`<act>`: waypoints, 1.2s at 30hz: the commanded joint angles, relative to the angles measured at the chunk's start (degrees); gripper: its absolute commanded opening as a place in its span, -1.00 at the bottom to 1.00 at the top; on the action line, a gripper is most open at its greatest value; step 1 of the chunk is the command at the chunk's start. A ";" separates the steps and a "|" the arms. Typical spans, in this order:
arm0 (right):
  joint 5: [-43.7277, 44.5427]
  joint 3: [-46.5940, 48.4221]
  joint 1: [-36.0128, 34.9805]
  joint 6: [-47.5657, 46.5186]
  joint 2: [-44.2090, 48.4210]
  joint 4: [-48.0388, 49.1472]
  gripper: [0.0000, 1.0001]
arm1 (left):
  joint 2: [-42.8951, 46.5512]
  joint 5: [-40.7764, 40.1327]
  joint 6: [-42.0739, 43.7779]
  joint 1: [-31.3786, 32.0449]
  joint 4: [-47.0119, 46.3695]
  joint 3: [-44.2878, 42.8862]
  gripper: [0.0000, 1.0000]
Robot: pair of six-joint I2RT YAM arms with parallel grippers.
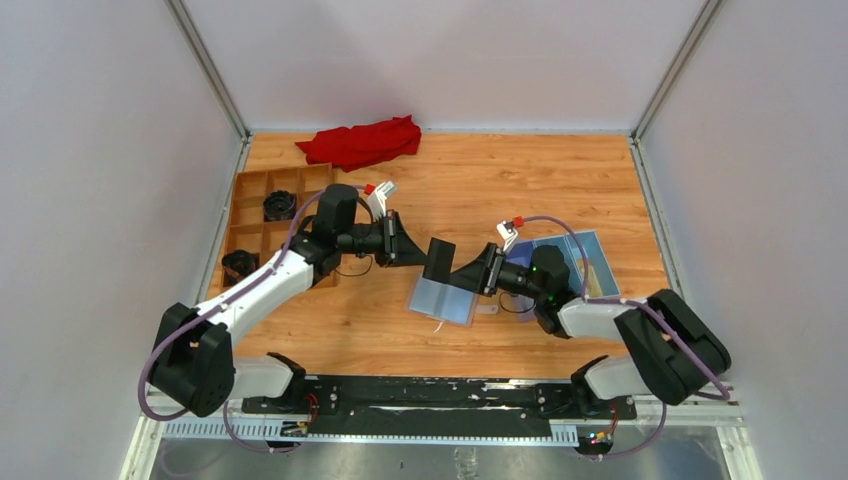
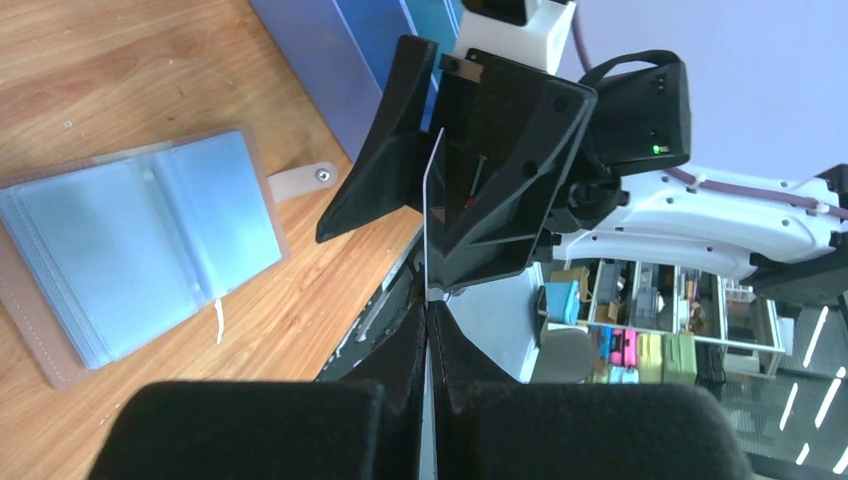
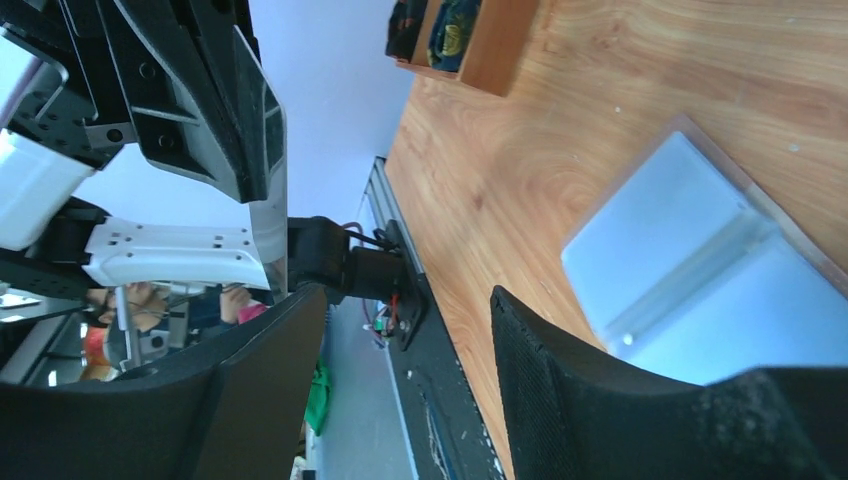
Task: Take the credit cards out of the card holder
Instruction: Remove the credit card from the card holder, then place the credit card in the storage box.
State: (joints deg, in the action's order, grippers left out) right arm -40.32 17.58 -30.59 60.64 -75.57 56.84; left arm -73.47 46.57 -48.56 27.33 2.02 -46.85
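1. While the left gripper (image 2: 430, 312) is clamped tight on the near edge of a black credit card (image 1: 438, 259), the right gripper (image 3: 405, 297) stands spread wide. Its two fingers sit to one side of the card without pinching it. The left wrist view shows the card edge-on, a thin pale line rising from the closed fingertips. Whether the card brushes one of the right fingers, I cannot tell.
2. The card hangs in the air at the centre of the top view, clear of its wallet, so the step looks like a hand-over or re-grip between the arms. To do it well, the right fingers should close squarely on the flat faces, with the card centred between them, before the left lets go. A thin, slick card pinched near a corner is likely to pivot or slip.
3. The card holder (image 1: 445, 298) lies open on the wooden table (image 1: 560, 180), just below the card in the top view. At the left of the left wrist view its pale blue clear sleeves face up, and its tan strap (image 2: 300, 182) points toward the upper right. No card shows plainly in the top sleeves; whether the stacked ones beneath hold any cannot be told.
4. The blue box (image 1: 590, 262) lies flat at the right of the top view, beyond the right gripper, its contents hidden.
5. The brown compartment tray (image 1: 255, 182) sits at the left, with dark round objects (image 1: 279, 205) in two of its compartments. A red cloth (image 1: 360, 142) lies near the top edge.
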 commanded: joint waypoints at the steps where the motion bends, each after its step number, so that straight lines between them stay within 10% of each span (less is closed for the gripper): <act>1: -3.18 -1.09 0.59 9.04 -5.17 19.93 0.29 | 1.08 1.14 -0.80 -0.35 -0.96 1.06 -1.00; 30: -6.01 -0.52 4.03 16.57 -13.50 33.79 0.33 | 0.15 1.40 3.38 -0.96 4.50 -1.98 -1.00; 36: -8.06 4.17 1.30 17.36 -16.74 34.51 0.10 | -0.33 1.60 2.41 -0.96 2.91 -0.94 -1.00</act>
State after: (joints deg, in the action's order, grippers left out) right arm -45.71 18.37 -27.53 77.03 -90.30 86.67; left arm -73.21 46.41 -44.97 26.74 7.01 -48.21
